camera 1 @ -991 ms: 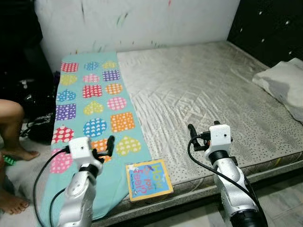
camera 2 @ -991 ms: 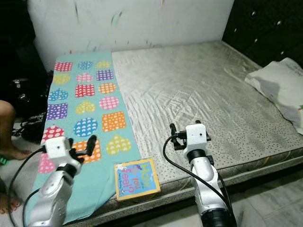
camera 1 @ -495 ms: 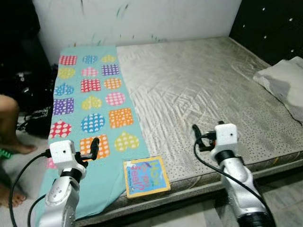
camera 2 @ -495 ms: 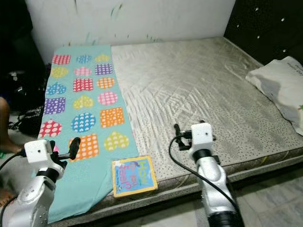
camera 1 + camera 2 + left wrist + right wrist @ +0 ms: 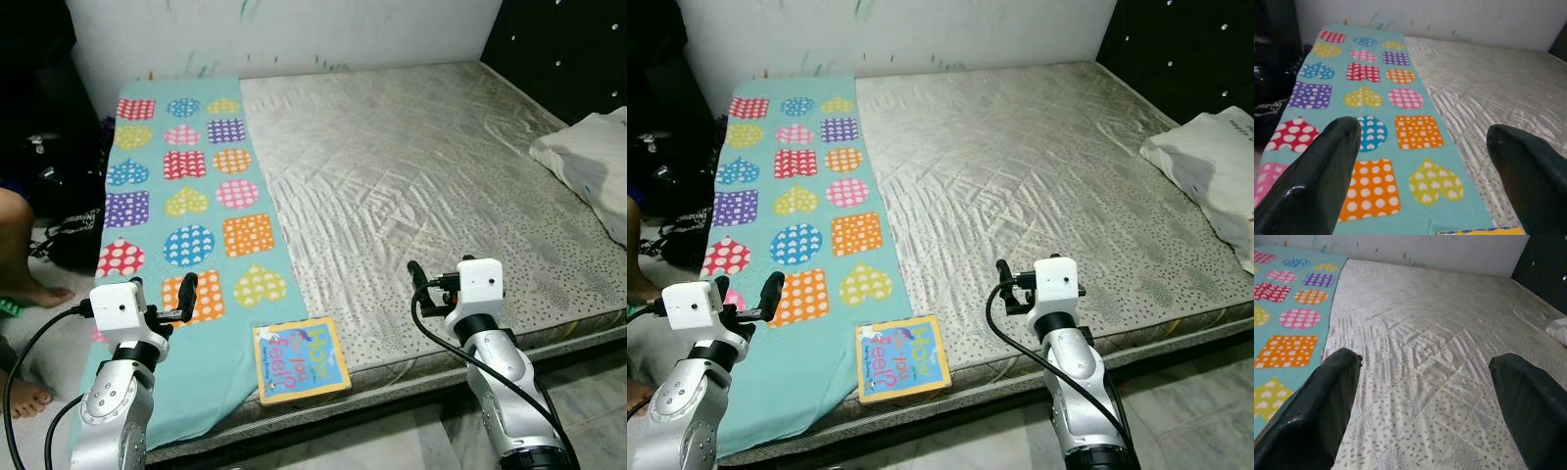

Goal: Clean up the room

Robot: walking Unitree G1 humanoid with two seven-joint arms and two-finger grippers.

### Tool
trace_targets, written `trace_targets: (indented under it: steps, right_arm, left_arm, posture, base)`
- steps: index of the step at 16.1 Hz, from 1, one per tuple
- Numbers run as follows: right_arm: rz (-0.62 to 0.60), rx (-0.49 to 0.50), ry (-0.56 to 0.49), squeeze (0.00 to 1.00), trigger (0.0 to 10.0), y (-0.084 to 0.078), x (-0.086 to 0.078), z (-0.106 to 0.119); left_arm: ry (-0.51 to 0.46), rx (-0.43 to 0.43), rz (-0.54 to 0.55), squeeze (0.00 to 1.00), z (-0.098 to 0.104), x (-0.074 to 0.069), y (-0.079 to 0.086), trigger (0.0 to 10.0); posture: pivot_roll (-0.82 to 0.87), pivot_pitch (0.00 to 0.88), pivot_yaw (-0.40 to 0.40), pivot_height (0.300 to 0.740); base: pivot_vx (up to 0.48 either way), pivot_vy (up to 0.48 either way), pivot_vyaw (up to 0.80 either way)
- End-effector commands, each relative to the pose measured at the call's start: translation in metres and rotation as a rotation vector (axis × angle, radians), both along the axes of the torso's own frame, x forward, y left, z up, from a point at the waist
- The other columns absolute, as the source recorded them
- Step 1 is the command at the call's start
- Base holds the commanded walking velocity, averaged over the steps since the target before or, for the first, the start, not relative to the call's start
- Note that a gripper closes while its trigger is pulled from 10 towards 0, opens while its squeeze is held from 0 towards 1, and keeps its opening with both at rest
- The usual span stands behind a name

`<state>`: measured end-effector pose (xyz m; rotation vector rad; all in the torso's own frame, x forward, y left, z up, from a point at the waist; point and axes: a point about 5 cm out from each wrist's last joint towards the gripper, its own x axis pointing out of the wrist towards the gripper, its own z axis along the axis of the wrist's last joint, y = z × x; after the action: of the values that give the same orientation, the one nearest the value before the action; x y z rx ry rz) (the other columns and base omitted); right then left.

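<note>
The book (image 5: 300,358) lies flat at the front edge of the bed (image 5: 431,166), its near side just over the mattress edge, with one side resting on the teal patterned cloth (image 5: 186,211) that runs down the bed's left edge from the back wall to the front and hangs over there. It looks like the likeliest thing to tidy, being the one loose item within reach.

Both arms are raised ahead of the bed's front edge, probably readied for a reach. The left gripper (image 5: 186,295) hovers over the cloth's front end, to the left of the book, fingers (image 5: 1327,161) spread wide and empty. The right gripper (image 5: 415,277) hangs over the bare mattress to the right of the book, also spread wide with nothing between its fingers (image 5: 1317,406).

A pillow (image 5: 588,162) at the bed's right edge is cut off by the frame. A person's leg and foot (image 5: 24,245) show beside the bed on the left; the dark bags (image 5: 73,240) near them are hard to make out. The book's cover title reads "How do you feel?"
</note>
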<state>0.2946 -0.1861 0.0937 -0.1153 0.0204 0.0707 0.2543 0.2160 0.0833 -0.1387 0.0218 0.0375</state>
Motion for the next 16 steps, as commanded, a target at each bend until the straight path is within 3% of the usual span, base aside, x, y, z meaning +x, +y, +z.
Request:
trace_targets:
  steps: [1,4,13,16]
  right_arm:
    - [0.007,-0.003,-0.004,0.0,10.0,0.0004,-0.0011,0.002]
    - [0.022,-0.012,-0.005,0.0,10.0,0.0017,-0.0001,0.0026]
    - [0.043,-0.02,-0.005,0.0,10.0,0.0055,-0.0001,0.003]
    - [0.054,-0.021,-0.003,0.0,10.0,0.0071,0.0001,0.0027]
  left_arm:
    - [-0.005,0.012,-0.003,0.0,-0.0003,-0.0011,0.0011,10.0]
    - [-0.014,0.01,-0.005,0.0,0.0005,-0.0009,-0.0028,10.0]
    - [-0.014,0.001,-0.001,0.0,0.0005,0.0011,-0.0043,10.0]
    - [-0.014,-0.002,0.0,0.0,0.0007,0.0013,-0.0042,10.0]
  posture:
    - [-0.04,0.1,-0.04,0.74]
    - [-0.04,0.098,-0.051,0.717]
    - [-0.04,0.102,-0.054,0.717]
    - [-0.04,0.105,-0.053,0.682]
  base:
    - [0.0,0.0,0.0]
    - [0.0,0.0,0.0]
    - [0.0,0.0,0.0]
    - [0.0,0.0,0.0]
